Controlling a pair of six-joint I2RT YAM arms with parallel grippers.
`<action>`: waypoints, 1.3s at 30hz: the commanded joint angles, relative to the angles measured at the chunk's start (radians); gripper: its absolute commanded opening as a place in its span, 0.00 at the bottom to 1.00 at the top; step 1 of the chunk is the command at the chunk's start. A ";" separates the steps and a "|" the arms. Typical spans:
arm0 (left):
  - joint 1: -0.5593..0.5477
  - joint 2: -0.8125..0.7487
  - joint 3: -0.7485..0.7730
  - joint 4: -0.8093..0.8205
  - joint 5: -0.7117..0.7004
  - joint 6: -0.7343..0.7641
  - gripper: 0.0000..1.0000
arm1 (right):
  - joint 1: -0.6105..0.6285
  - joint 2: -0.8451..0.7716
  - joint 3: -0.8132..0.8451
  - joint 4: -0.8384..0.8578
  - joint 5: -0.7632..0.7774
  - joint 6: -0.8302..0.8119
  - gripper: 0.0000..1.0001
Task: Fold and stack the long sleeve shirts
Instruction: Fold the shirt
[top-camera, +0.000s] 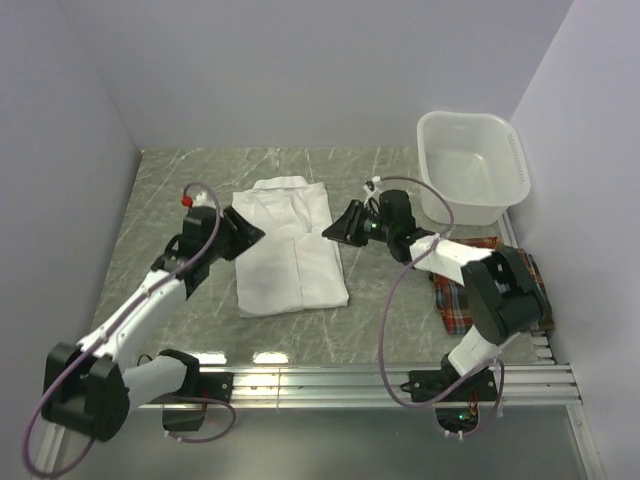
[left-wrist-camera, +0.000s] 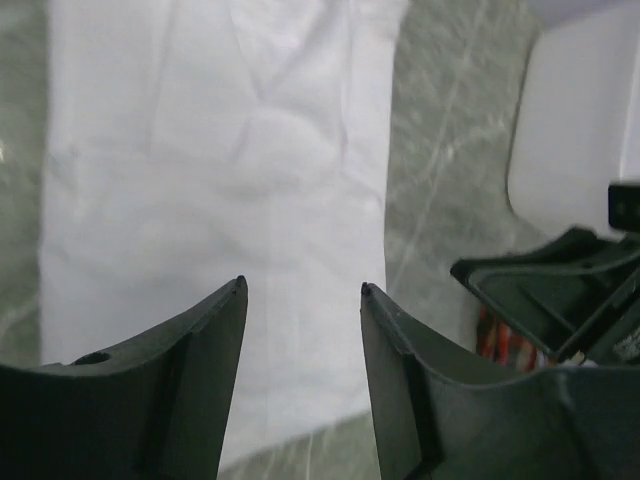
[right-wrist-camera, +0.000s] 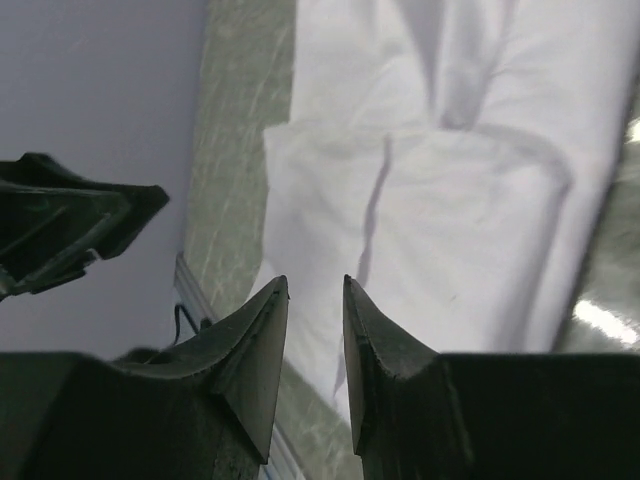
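Observation:
The white shirt (top-camera: 290, 248) lies folded into a long rectangle in the middle of the table, collar at the far end. It fills the left wrist view (left-wrist-camera: 220, 180) and the right wrist view (right-wrist-camera: 440, 200). My left gripper (top-camera: 250, 232) is open and empty at the shirt's left edge (left-wrist-camera: 303, 288). My right gripper (top-camera: 332, 232) is open and empty just off the shirt's right edge (right-wrist-camera: 315, 282). The plaid shirt (top-camera: 460, 290) lies bunched at the right, mostly under my right arm.
A white plastic basin (top-camera: 472, 165) stands at the back right corner. Walls close in the left, back and right sides. A metal rail (top-camera: 380, 380) runs along the near edge by the arm bases.

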 joint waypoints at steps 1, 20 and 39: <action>-0.064 -0.081 -0.161 -0.130 0.084 -0.084 0.55 | 0.071 -0.094 -0.082 -0.072 -0.044 -0.053 0.37; -0.110 -0.105 -0.396 -0.099 0.145 -0.180 0.41 | 0.074 0.055 -0.299 -0.066 -0.083 -0.076 0.36; -0.016 0.411 0.446 -0.222 -0.288 0.194 0.76 | 0.318 -0.160 0.061 -0.534 0.256 -0.188 0.48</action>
